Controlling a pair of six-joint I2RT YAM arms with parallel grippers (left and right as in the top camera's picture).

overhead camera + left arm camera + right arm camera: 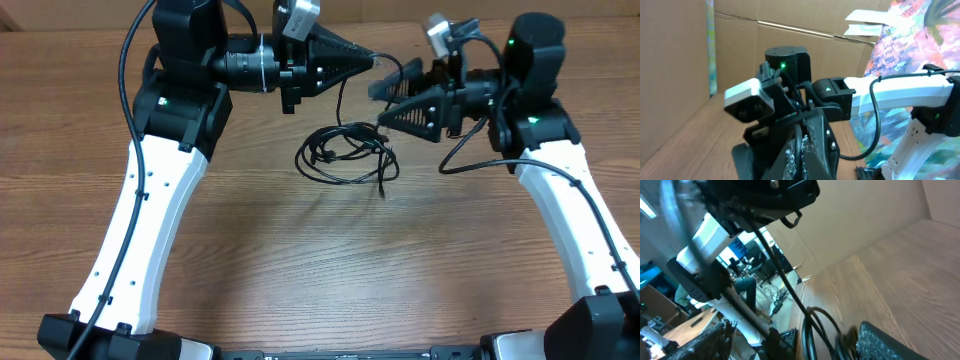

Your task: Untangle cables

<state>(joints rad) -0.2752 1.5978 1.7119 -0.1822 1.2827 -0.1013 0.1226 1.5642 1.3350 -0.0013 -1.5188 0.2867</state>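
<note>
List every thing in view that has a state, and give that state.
left gripper: shut on one strand of the cables
right gripper: open, holding nothing
cables: tangled loops hanging above the table, one strand lifted up to the left gripper

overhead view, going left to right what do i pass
left arm's white link → left pincer → right pincer → right arm's white link. The cables span both pincer tips, nearer the bottom edge, so they are left unplaced.
</note>
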